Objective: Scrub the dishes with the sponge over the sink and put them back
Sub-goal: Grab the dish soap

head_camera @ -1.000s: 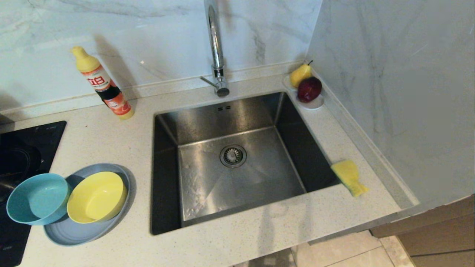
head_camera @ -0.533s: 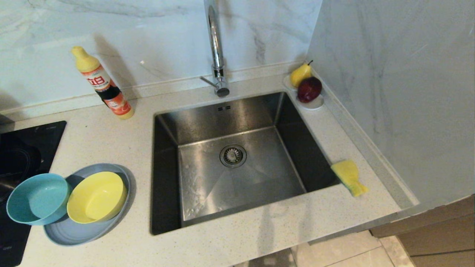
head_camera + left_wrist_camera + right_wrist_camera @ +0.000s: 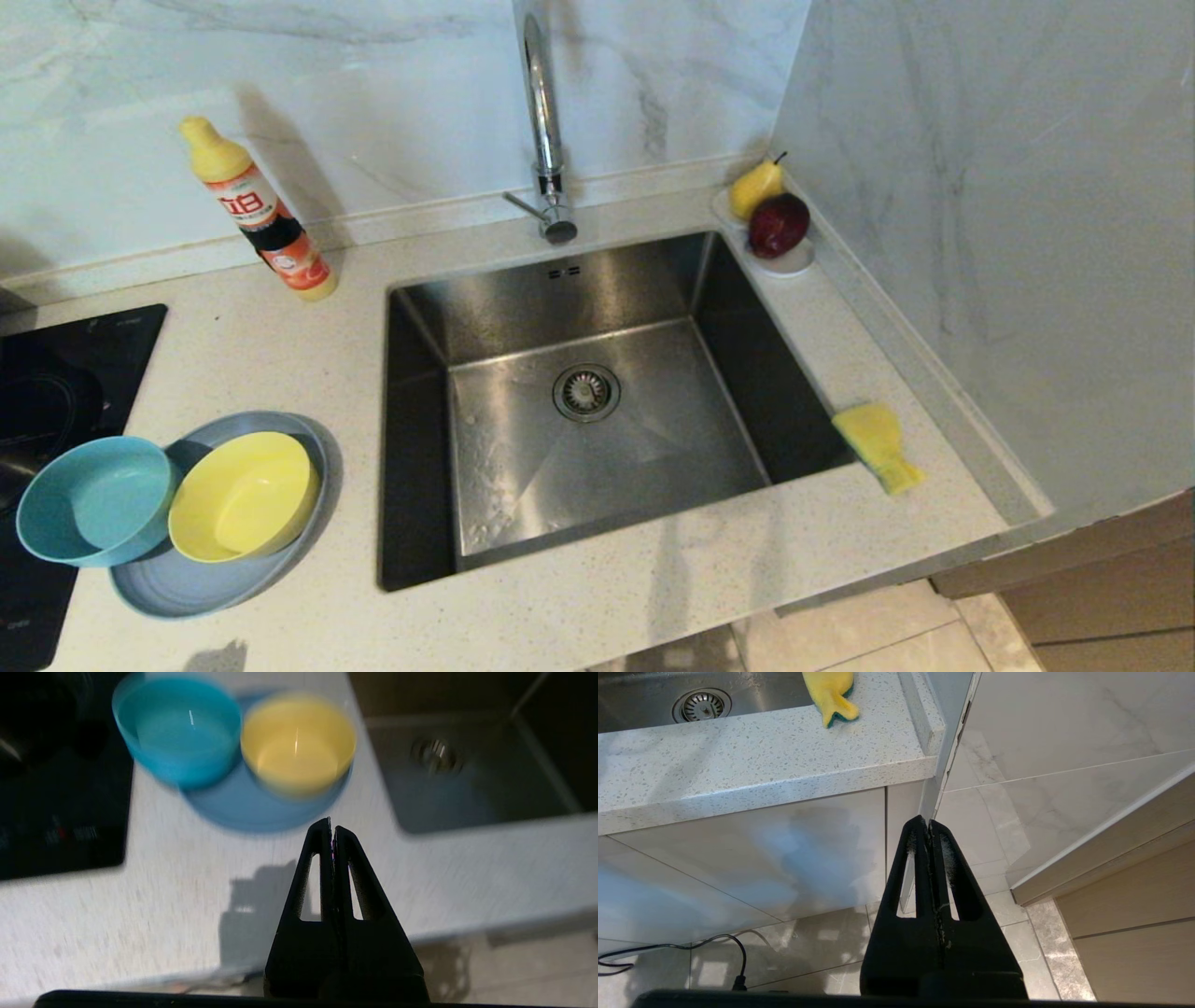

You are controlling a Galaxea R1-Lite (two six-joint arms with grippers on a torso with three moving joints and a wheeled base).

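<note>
Fresh shadow [image 3: 217,656] at worktop [image 3: 280,355] front edge: left end effector [image 3: 332,828], pressed together, empty, now nearing yellow bowl [image 3: 297,742]. Right end effector [image 3: 928,823] together, parked low. Scrubbing not begun.

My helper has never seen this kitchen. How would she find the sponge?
Start at the steel sink set in the pale counter. On its right rim, near the front corner, lies the sponge. It is a small yellow pad with a green underside, far from the yellow bowl.
</note>
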